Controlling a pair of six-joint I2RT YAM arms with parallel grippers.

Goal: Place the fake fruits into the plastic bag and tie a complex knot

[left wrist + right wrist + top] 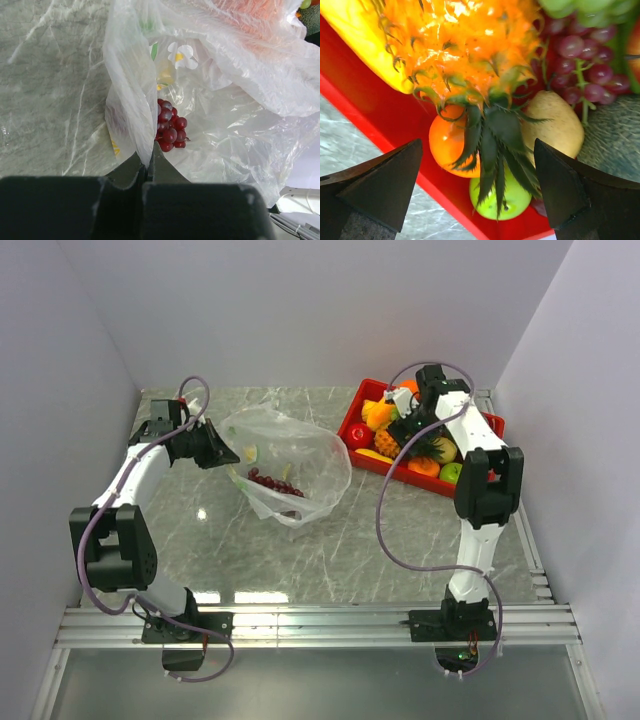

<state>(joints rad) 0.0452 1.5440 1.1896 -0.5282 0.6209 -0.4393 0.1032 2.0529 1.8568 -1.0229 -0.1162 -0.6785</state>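
Left end effector (146, 162) clenched the crinkly clear plastic bag (225, 100). Right end effector (477, 150), released at two o'clock, might fumble the spiky orange pineapple (465, 45).

Clear plastic bag (290, 465), whitish glints, and there's a printed flower on it: white petals, yellow centre. Dark red grapes (169, 127) inside. Over in the bright red tray (380, 125): orange-yellow pineapple (470, 45) with a dark green crown, an orange fruit (447, 142), a lime-green fruit (512, 200), a pale yellow pear (560, 125), purple grapes (585, 75). Tabletop (350, 550) is grey marble, white veins.
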